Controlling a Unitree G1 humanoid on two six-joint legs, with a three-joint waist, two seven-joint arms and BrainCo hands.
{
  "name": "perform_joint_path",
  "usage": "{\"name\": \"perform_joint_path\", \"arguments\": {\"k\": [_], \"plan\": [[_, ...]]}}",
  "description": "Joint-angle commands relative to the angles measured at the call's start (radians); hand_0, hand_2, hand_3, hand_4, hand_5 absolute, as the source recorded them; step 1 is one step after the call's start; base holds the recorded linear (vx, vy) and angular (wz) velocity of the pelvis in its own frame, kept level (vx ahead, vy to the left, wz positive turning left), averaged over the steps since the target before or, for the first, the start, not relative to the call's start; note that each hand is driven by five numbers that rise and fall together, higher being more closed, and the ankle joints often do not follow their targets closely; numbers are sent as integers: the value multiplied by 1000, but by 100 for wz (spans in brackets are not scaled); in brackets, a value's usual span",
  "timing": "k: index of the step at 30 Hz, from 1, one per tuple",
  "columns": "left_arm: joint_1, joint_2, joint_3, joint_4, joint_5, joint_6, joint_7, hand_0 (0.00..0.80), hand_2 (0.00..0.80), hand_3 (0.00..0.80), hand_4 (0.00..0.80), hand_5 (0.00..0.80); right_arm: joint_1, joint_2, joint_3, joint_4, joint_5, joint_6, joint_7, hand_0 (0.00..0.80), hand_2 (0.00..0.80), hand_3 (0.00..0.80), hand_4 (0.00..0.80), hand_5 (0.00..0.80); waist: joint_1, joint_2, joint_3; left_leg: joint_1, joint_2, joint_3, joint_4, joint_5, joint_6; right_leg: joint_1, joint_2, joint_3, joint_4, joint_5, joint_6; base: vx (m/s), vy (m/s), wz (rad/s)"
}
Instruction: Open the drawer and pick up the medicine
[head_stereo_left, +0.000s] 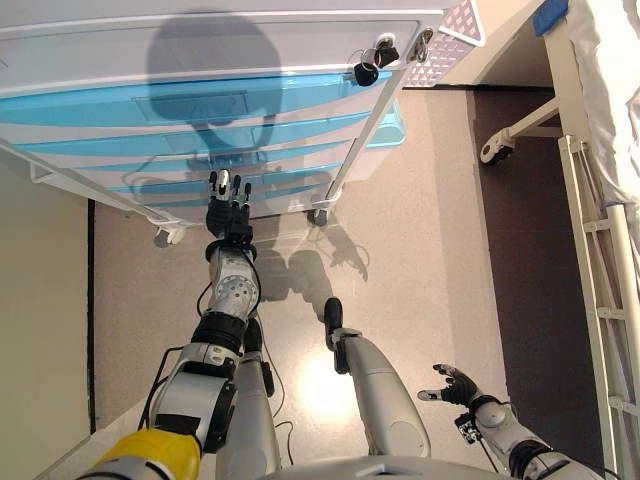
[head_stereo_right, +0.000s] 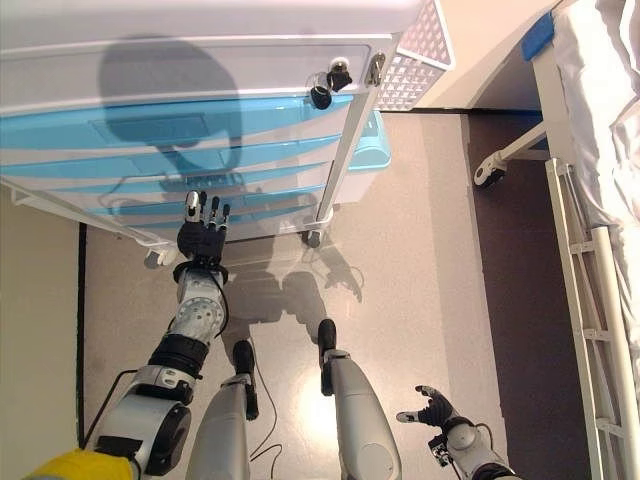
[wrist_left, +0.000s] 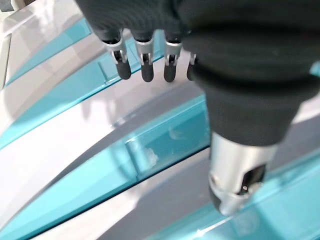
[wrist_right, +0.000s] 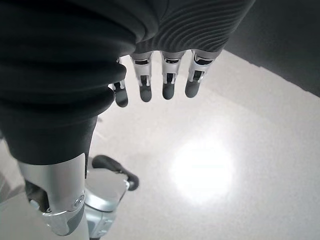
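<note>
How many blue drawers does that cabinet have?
5 show, stacked down the cabinet's front: top drawer, second drawer, third drawer, fourth drawer, bottom drawer beside the left hand. More may be hidden.

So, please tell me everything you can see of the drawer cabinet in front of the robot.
The drawer cabinet has a white frame and top and several translucent blue drawers stacked one above another, all looking shut. It looks like plastic and stands on small castors on the pale floor. A key sits in a lock at its upper front corner, and a white perforated basket hangs at its side. The left hand, fingers straight, is up at the lower drawers; actual contact cannot be told.
</note>
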Motion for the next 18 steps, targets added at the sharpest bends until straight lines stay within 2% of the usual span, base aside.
{"name": "perform_joint_path", "arguments": {"k": [1, 8, 18], "plan": [[-109, 33, 11, -88, 49, -68, -19, 0, 0, 0, 0, 0, 28, -71, 32, 8, -20, 16, -1, 0, 0, 0, 0, 0, -20, 27, -45, -66, -47, 0, 81, -45, 81, 29, 16, -11, -21, 45, 49, 0, 0, 0], [-125, 38, 9, -131, 40, -80, -24, 0, 0, 0, 0, 0, 27, -75, 37, 8, -23, 17, 5, 0, 0, 0, 0, 0, -22, 28, -46, -63, -50, -1, 78, -45, 81, 29, 18, -9, -23, 46, 50, 0, 0, 0], [-162, 10, -65, -255, 48, -81, -37, 0, 0, 0, 0, 0, 29, -77, 46, 7, -30, 21, 12, 0, 0, 0, 0, 0, -21, 35, -39, -60, -52, 0, 76, -42, 83, 30, 13, -10, -16, 46, 50, 0, 0, 0]]}}
